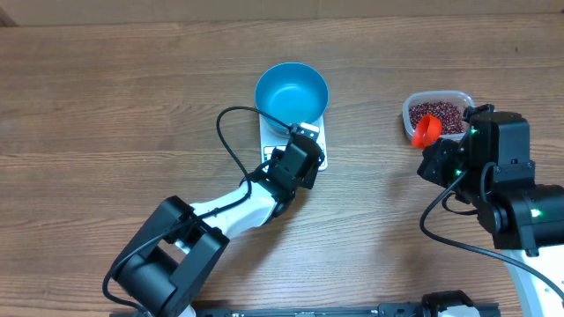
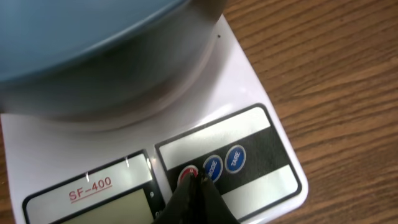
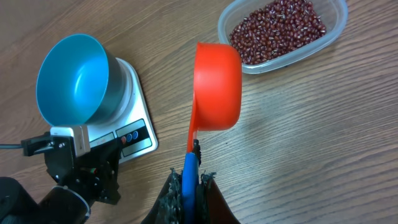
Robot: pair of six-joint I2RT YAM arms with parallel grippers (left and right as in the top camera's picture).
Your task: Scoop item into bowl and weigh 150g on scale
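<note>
blue bowl (image 1: 292, 91) sits empty on the scale (image 2: 249, 81), with the beans (image 3: 277, 28) in a clear tub (image 3: 336, 12) well right of the scale.
left end effector (image 2: 196, 186) has its fingers together, tips at the scale's red button (image 2: 188, 174); right end effector (image 3: 189, 180) is clamped on the handle of an orange scoop (image 3: 217, 84), held over the bench (image 1: 106, 106) between scale and tub.

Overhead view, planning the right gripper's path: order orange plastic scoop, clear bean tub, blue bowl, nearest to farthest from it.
1. Orange plastic scoop: in the right gripper.
2. Clear plastic tub: just beyond.
3. Round blue bowl: far left.
</note>
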